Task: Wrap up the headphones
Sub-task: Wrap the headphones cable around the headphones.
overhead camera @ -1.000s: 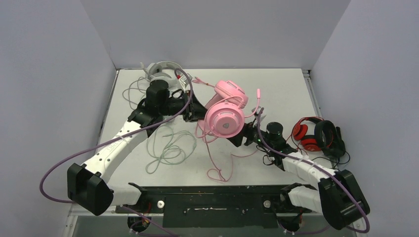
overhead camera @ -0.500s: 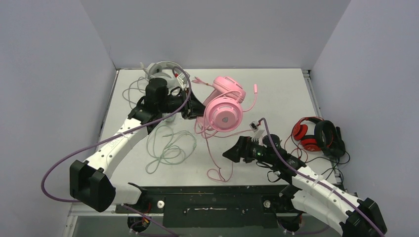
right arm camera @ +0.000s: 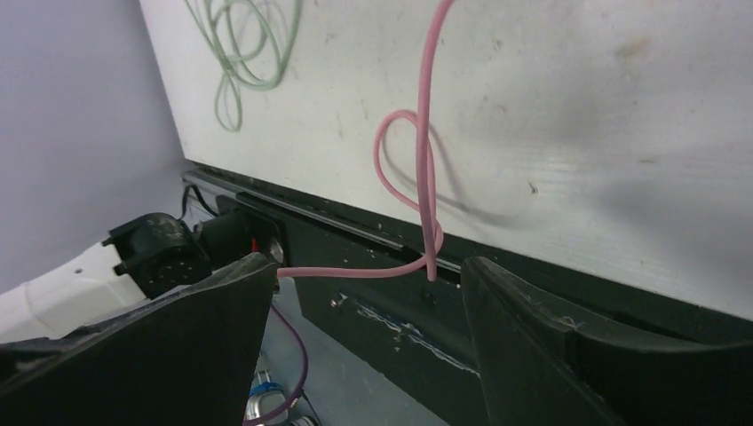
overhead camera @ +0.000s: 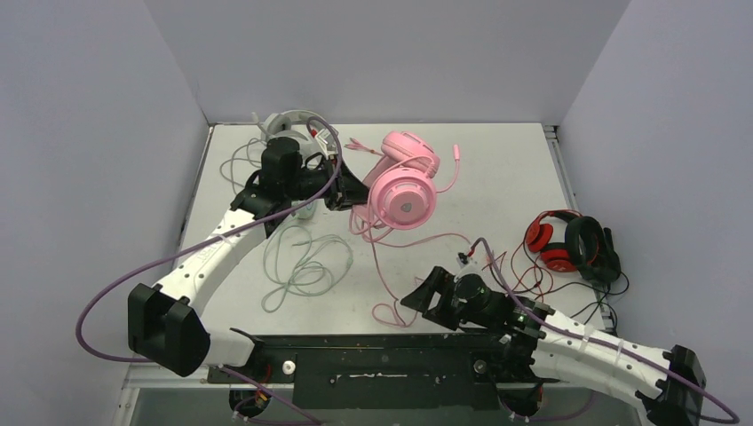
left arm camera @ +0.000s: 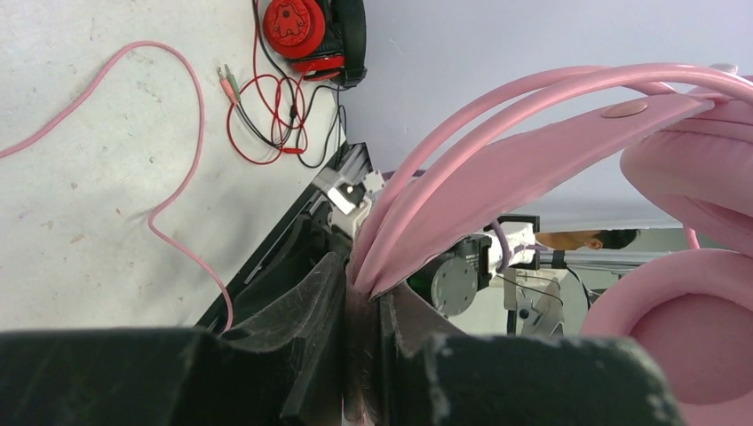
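Note:
My left gripper (overhead camera: pixel 352 193) is shut on the headband of the pink headphones (overhead camera: pixel 404 191), holding them off the table at the back centre. In the left wrist view the pink headband (left arm camera: pixel 533 133) runs out from between the shut jaws of the left gripper (left arm camera: pixel 364 288). The pink cable (overhead camera: pixel 384 266) hangs down and ends in a loop near the front edge. My right gripper (overhead camera: pixel 421 298) is open, low beside that loop. In the right wrist view the pink cable (right arm camera: pixel 426 177) crosses between the spread jaws of the right gripper (right arm camera: pixel 364 302), ungripped.
A pale grey-white headset (overhead camera: pixel 293 122) lies at the back left behind the left arm. A loose mint green cable (overhead camera: pixel 302 266) sprawls left of centre. Red-and-black headphones (overhead camera: pixel 568 241) with tangled red and black wires sit at the right edge. The black front rail (overhead camera: pixel 373 342) is close under the right gripper.
The right arm has drawn back from the pink ear cup to the near edge and dropped beside the cable loop. The left arm has shifted the pink headphones slightly backward.

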Motion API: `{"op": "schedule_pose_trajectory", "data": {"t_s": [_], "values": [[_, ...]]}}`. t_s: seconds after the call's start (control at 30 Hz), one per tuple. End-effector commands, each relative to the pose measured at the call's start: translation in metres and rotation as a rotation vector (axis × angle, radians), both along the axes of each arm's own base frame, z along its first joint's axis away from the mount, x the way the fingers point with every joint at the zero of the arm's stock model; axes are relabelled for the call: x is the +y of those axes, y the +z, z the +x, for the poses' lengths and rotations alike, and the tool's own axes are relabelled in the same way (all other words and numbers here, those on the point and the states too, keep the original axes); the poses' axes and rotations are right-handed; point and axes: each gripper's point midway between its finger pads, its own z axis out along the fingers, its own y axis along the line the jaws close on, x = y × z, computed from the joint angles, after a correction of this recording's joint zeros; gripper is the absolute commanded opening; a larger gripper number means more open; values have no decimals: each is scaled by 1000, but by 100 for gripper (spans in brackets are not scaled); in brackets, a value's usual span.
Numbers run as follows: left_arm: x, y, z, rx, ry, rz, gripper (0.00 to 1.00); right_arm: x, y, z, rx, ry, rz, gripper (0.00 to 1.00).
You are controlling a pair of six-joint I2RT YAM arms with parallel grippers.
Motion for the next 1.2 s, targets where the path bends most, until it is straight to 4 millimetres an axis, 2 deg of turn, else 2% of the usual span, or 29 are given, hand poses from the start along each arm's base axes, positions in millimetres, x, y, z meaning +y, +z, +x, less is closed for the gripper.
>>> {"op": "schedule_pose_trajectory", "data": {"t_s": [0.0, 0.1, 0.23, 0.33, 0.43, 0.67, 0.87, 1.0, 1.17], "values": [[1, 43, 4, -120, -6, -67, 0, 7, -18, 4, 5, -112, -49, 77], [2, 44, 3, -121, -8, -70, 0, 17, -32, 6, -9, -101, -80, 75], [3, 46, -1, -122, -16, -73, 0, 18, -35, 26, -73, -159, -125, 60], [4, 47, -6, -125, -32, -79, 0, 18, -32, 44, -126, -192, -137, 38], [5, 47, -14, -125, -59, -86, 0, 17, -19, 72, -154, -184, -116, 1], [8, 35, -31, -127, -105, -62, 0, 3, 26, 155, -266, -140, -140, 0], [12, 25, -41, -169, -128, -8, 0, -37, 55, 225, -324, -206, -165, 0], [21, -3, -36, -183, -92, 133, 0, -69, 75, 264, -355, -273, -177, 0], [35, -37, -25, -220, -31, 305, 0, -103, 90, 298, -373, -346, -197, 0]]}}
